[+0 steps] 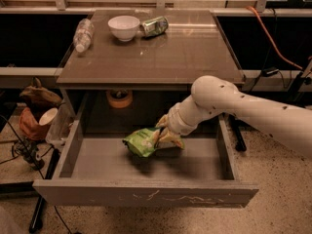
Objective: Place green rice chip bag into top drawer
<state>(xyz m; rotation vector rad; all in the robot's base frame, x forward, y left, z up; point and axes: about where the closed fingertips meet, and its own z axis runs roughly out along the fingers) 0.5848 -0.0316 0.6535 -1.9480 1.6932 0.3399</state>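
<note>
The worktop (195,52) stands above and behind the drawer (146,195), which is pulled fully out toward the camera, its grey floor bare except for an orange tape roll at the back left and one shadow. The white arm (253,111) reaches in over the drawer's right wall and slants down toward the drawer's middle. At its end the tool (163,136) is inside the drawer, closed on the right end of the chip bag (141,141). The green bag hangs crumpled over the middle of the drawer floor, nearer the back than the front panel. The shadow under it suggests it is just off the floor, though contact cannot be ruled out.

Above the drawer, at its far left, a white bowl (123,27), a clear bottle (84,34) and a tipped can (155,26) sit untouched.

By my reading the carrying is done: the bag is within the drawer's walls. What is left is to lower it, let go and lift the arm clear.
</note>
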